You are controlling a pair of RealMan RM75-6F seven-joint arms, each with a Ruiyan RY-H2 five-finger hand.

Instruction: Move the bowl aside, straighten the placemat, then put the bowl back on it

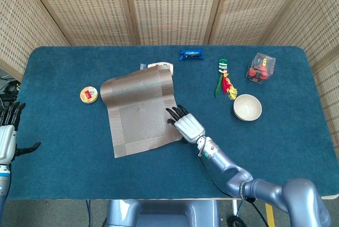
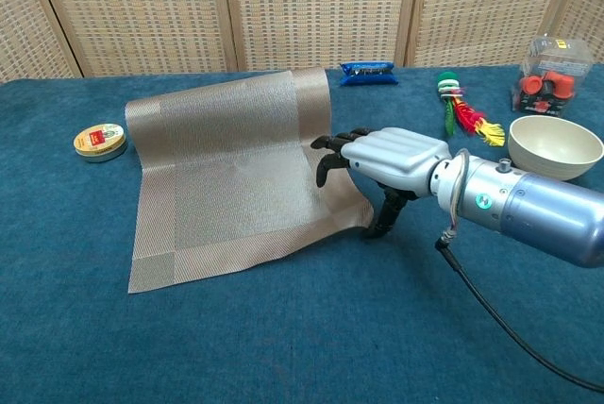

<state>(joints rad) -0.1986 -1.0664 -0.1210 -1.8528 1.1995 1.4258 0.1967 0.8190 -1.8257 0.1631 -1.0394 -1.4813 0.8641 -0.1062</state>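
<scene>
We log the beige woven rectangular placemat [image 1: 140, 111] lying skewed on the blue table [image 1: 63, 174], long axis running near-to-far and leaning left. The right hand [image 1: 185, 125] is closing around its near right corner, partly curled, holding nothing. The cream ceramic bowl [image 1: 247, 107] sits well right. The left hand [image 1: 7, 134] is spread, empty.

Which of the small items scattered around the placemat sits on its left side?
The round yellow tin, alone left of the placemat; the other items lie behind or right.
</scene>
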